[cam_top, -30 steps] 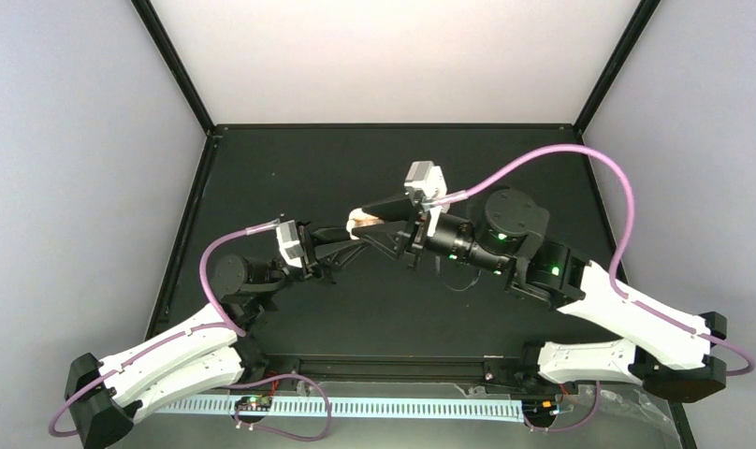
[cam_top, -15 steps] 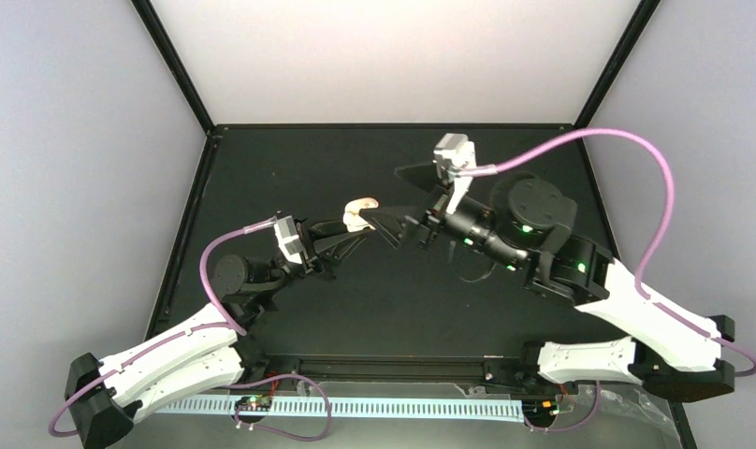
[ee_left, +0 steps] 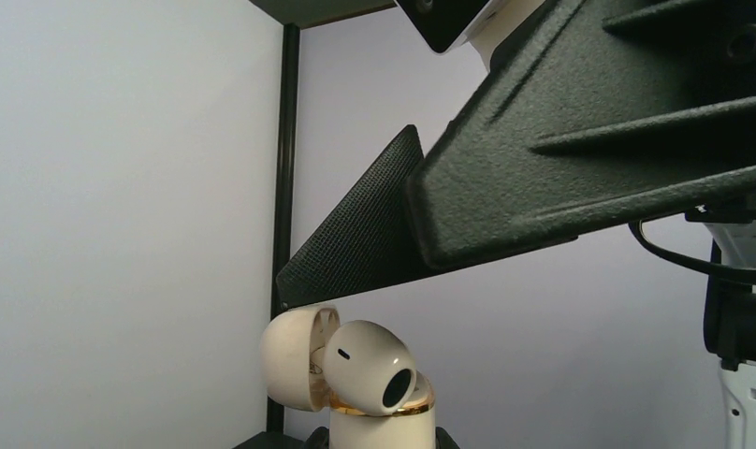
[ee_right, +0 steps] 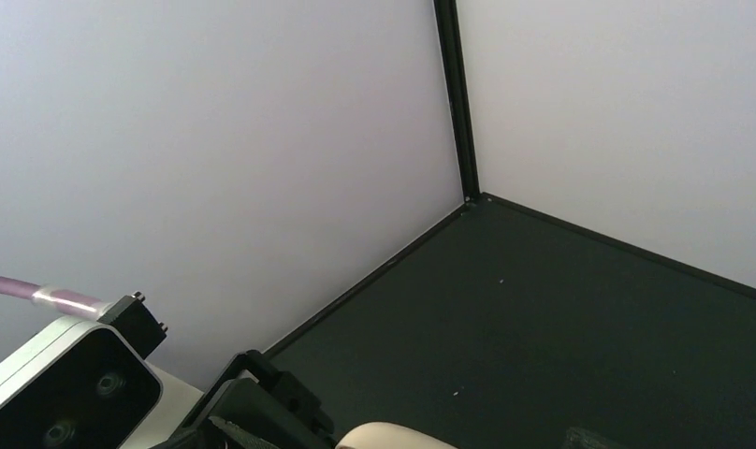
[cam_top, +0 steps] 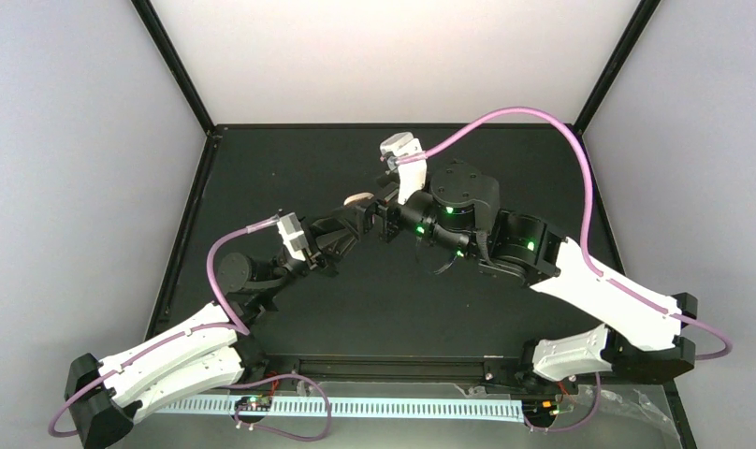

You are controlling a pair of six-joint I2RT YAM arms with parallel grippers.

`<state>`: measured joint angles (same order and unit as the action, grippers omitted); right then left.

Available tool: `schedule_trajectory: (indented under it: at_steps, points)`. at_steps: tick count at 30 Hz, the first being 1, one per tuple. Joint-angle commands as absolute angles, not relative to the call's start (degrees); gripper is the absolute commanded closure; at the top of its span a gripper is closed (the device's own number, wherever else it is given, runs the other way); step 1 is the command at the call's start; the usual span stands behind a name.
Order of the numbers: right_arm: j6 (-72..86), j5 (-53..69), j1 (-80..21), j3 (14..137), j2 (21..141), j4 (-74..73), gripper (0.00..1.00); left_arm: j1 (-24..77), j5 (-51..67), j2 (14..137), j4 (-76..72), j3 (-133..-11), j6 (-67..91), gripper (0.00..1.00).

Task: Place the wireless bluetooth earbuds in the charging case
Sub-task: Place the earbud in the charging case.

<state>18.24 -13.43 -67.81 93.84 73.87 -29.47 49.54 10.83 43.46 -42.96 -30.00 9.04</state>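
Cream charging case (ee_left: 384, 432), gold rim, lid open — earbud (ee_left: 360, 360) perched atop

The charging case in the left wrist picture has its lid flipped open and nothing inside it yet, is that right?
Not quite. The lid of the charging case is flipped open, but the case is not empty: the left wrist view shows one earbud sitting in its top, standing proud of the rim.
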Motion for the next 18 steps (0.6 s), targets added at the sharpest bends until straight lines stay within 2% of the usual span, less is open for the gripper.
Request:
schedule_trajectory:
  at_steps: [1,18]
  points:
    - [19.06,-16.4,-68.12,96.33,74.75,-32.71,0.0,49.77,9.51,42.46,-42.58,-32.6,7.73,0.99]
    - [19.73,-21.12,-68.1,95.99,75.14,-35.87,0.0,49.75,9.34,41.46,-41.97,-32.43,7.71,0.99]
